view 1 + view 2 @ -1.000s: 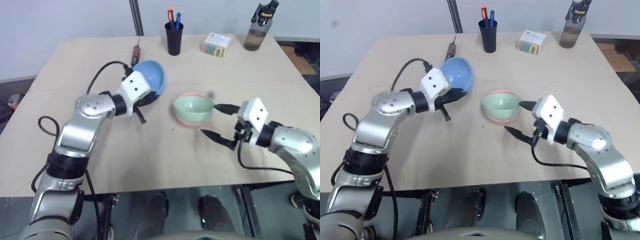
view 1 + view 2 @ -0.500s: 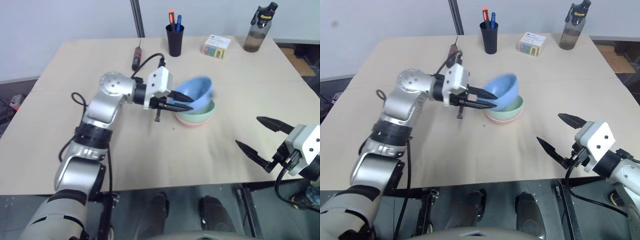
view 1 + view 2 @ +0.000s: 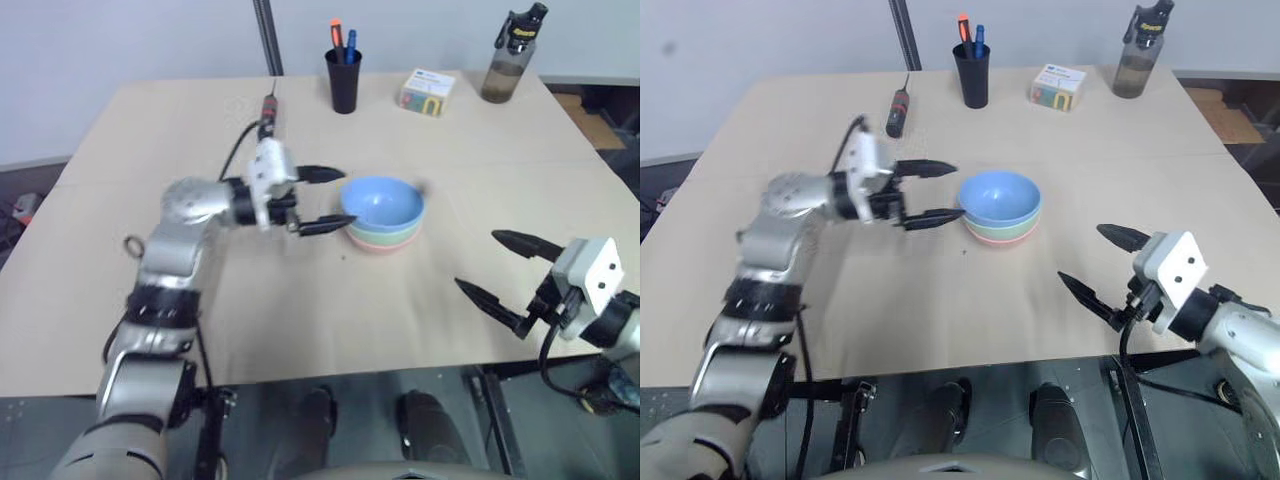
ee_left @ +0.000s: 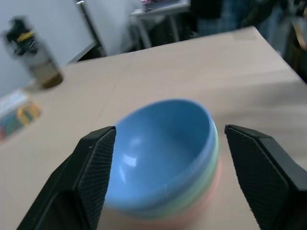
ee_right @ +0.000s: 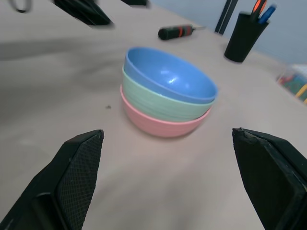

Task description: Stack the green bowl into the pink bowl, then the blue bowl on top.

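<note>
You are looking down on a pale beige wooden table point(image 3: 300, 320) set against a light grey wall, with dark floor showing beyond its edges. Near the middle stands the stack: the small salmon-pink bowl point(image 5: 158, 125) at the bottom, the pale mint-green bowl point(image 5: 163, 106) nested in it, and the light sky-blue bowl point(image 3: 381, 203) seated on top. Your left gripper point(image 3: 320, 200) lies level just beside the stack, its two black fingers spread wide and holding nothing, tips close to the blue rim but apart from it. Your right gripper point(image 3: 500, 272) hangs near the front edge, well apart from the bowls, fingers likewise spread and empty. Along the far side stand a black cup of pens point(image 3: 343, 75), a small colourful box point(image 3: 426, 91) and a dark drinking bottle point(image 3: 504, 57); a dark red-banded screwdriver point(image 3: 898, 104) lies behind the left arm.
</note>
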Motion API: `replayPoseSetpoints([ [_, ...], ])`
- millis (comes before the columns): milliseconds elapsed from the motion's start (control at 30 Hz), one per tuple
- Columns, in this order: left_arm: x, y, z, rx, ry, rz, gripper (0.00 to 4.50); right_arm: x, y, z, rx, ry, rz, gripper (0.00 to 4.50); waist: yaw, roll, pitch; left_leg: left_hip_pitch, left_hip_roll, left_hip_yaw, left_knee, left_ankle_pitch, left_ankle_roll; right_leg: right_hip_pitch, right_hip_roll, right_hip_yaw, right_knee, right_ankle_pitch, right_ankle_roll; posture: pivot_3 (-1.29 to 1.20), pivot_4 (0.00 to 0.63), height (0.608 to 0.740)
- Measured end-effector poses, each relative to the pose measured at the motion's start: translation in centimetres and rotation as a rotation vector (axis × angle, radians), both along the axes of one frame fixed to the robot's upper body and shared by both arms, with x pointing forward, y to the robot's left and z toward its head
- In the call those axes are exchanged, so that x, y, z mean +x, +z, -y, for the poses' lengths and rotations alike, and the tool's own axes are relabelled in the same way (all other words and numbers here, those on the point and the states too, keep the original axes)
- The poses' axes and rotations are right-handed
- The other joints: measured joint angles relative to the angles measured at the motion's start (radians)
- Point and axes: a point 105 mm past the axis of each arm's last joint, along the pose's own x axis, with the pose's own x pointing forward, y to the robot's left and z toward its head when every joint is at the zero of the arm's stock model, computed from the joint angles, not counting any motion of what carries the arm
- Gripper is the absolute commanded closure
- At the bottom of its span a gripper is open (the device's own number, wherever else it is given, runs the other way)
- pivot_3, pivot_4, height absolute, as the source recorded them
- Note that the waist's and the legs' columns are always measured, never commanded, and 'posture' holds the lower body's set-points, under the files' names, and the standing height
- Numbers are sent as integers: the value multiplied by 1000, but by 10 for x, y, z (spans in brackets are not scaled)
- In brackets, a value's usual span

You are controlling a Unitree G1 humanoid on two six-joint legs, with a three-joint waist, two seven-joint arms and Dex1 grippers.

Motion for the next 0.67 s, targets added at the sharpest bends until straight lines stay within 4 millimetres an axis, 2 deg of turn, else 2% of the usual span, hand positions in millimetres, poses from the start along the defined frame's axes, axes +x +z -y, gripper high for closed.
replayPoseSetpoints([
  [233, -26, -18, -35, -48, 131, -116, 19, 26, -7, 22, 27, -22, -90, 0, 12, 0, 0, 0, 0, 0, 0, 0, 0, 0, -1, 0, -1, 0, 0, 0, 150, 740],
  [333, -42, -28, -53, -44, 199, -156, 19, 26, -10, 31, 7, -18, -123, 0, 13, 0, 0, 0, 0, 1, -2, 0, 0, 0, -1, 1, -1, 1, -3, 0, 150, 740],
  [433, -47, -36, -69, -31, 283, -186, 19, 25, -9, 42, -18, -37, -129, 0, 22, 0, 0, 0, 0, 1, -2, 0, 0, 0, -1, 1, -1, 0, -4, 0, 150, 740],
  [667, -59, -49, -76, 5, 323, -224, 19, 21, -8, 46, -63, -16, -136, 0, 27, 0, 0, 0, 1, 2, -2, 0, 0, 0, -3, 1, -2, -2, -5, 0, 150, 740],
])
